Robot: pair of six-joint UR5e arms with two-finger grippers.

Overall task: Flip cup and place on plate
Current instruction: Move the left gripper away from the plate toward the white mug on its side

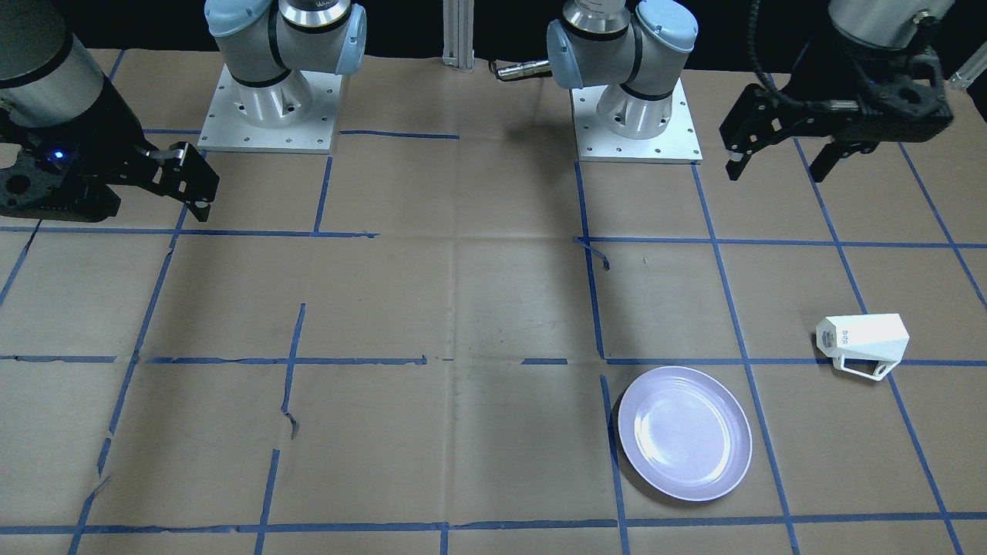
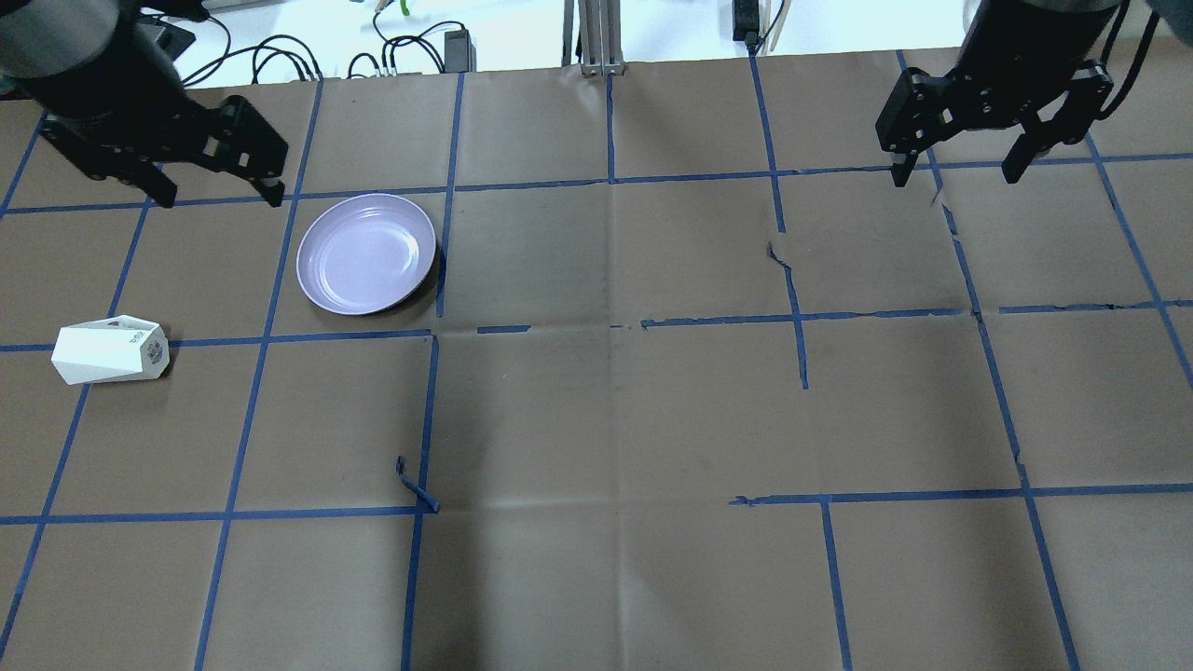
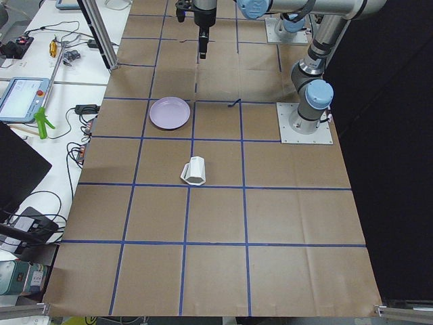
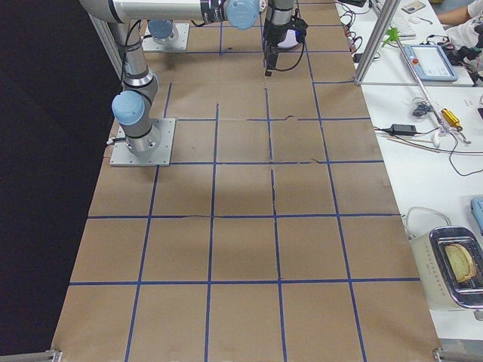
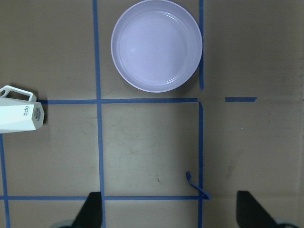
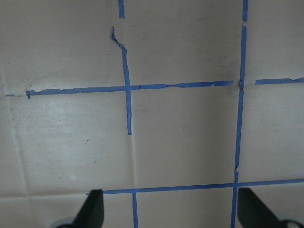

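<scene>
The white faceted cup lies on its side on the brown paper, with its handle toward the table's far edge; it also shows in the overhead view and at the left edge of the left wrist view. The lavender plate sits empty and apart from the cup, seen also from overhead and in the left wrist view. My left gripper is open and empty, raised above the table beyond the cup and beside the plate. My right gripper is open and empty, raised far across the table from both.
The table is covered in brown paper with a blue tape grid. The two arm bases stand at the robot's edge. Loose tape curls up. Cables and devices lie on a bench beyond the far edge.
</scene>
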